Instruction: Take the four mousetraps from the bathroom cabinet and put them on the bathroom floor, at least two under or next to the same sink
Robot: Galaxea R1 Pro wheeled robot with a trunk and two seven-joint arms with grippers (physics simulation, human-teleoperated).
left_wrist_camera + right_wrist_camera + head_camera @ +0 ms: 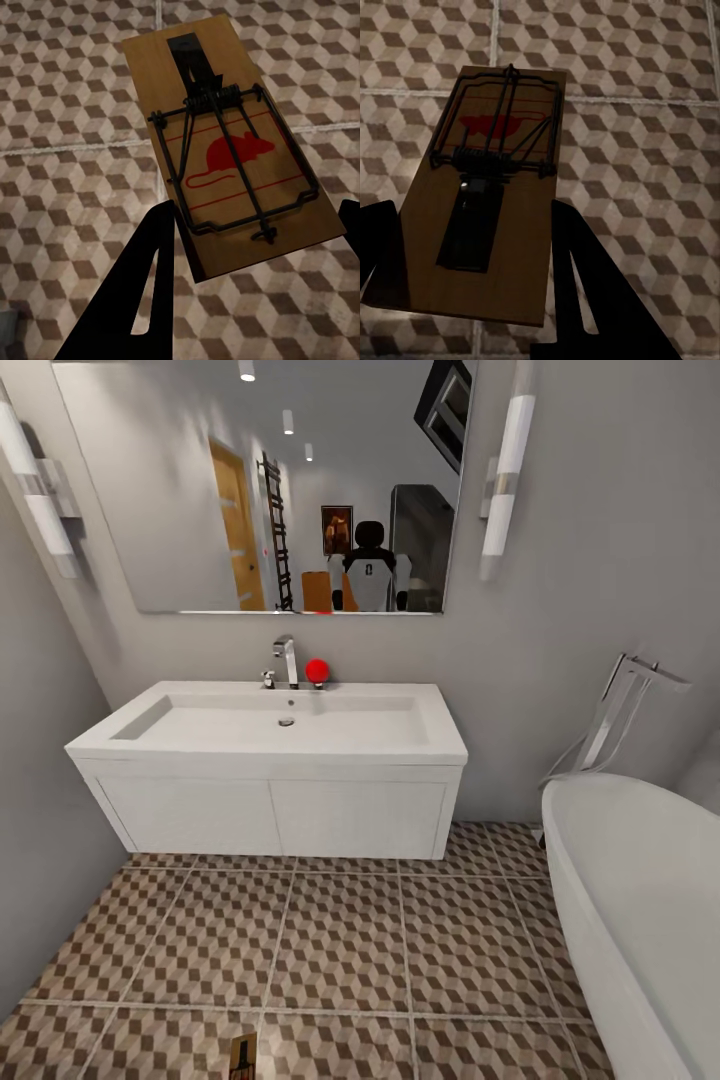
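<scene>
I've a mousetrap (229, 146) pinched between the fingers of my left gripper (259, 247), its long axis running out ahead over the bathroom floor (60, 150). A second trap (487, 202) sits clamped in my right gripper (472, 247), likewise lengthwise. The sink (270, 745) lies straight ahead, but either arm must carry down to the floor

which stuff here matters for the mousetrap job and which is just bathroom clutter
For the job:
- brown wooden mousetrap between the left gripper fingers
- second wooden mousetrap in the right gripper
- white boxy wall-hung sink
- cube-patterned tiled floor

Just there:
- white oval tub
- wall mirror
- red ball
</scene>
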